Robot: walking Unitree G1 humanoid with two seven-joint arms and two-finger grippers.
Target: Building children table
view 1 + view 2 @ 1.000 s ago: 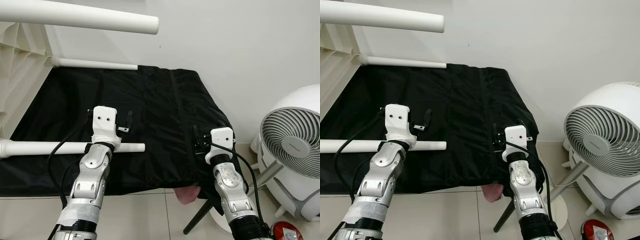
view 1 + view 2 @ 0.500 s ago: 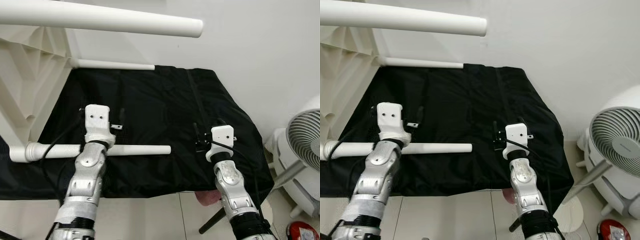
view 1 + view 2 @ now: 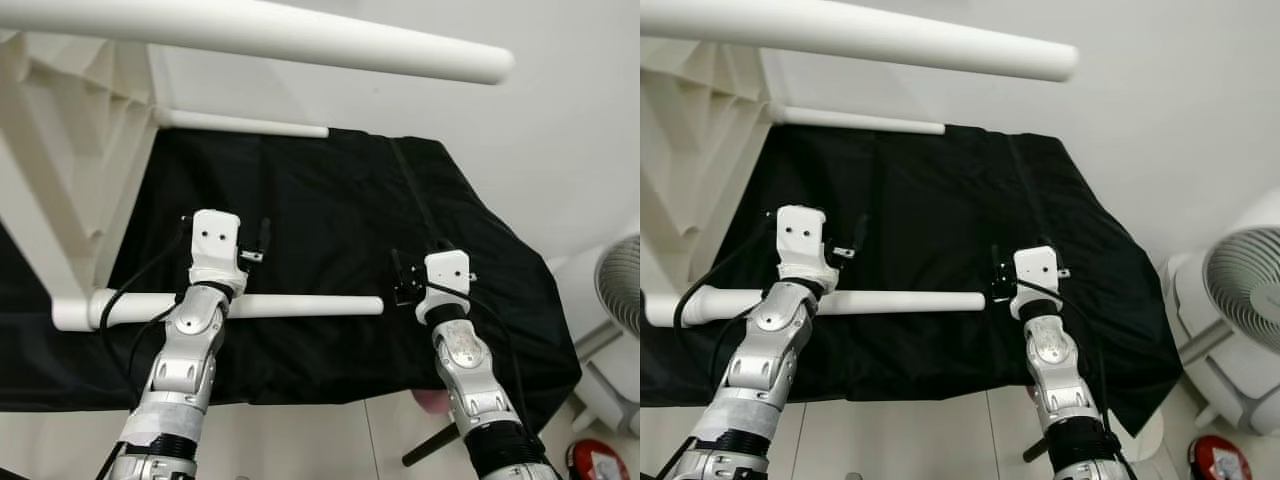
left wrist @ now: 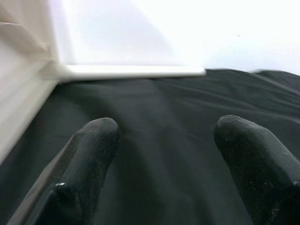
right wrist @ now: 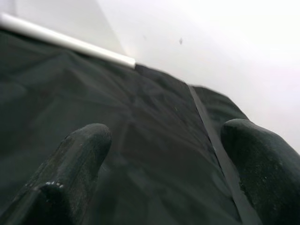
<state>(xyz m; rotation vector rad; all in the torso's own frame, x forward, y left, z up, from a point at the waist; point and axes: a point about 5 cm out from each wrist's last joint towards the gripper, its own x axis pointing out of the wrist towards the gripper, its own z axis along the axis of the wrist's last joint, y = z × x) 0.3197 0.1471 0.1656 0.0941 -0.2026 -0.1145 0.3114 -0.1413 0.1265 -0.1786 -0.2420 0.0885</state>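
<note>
- No writing or label is readable anywhere, and no container is in sight.
- A black cloth [image 3: 330, 250] covers the bench; it is creased and hangs over the near edge and the right corner.
- The children's table lies on its side at the left: its white ribbed underside [image 3: 70, 180] stands upright, and white legs reach out from it to the right.
- The near leg [image 3: 300, 306] runs level above the cloth, and the left arm crosses in front of it.
- The far leg [image 3: 240, 123] lies along the back edge of the cloth, by the wall [image 3: 500, 150].
- The top leg [image 3: 300, 40] crosses the upper part of the head views, close to the camera.
- The left claw [image 4: 164, 136] hovers over the cloth just beyond the near leg, its two fingers [image 4: 89, 154] spread apart with nothing between them; its wrist view looks along the cloth to the far leg.
- The right claw [image 5: 164, 140] hangs over the cloth near the free end of the near leg, apart from it, fingers [image 5: 79, 159] wide and empty.
- A white fan [image 3: 1250, 300] stands on the floor [image 3: 300, 430] to the right of the bench.
- A small red thing [image 3: 600, 462] lies on the floor at the lower right; what it is cannot be told.
</note>
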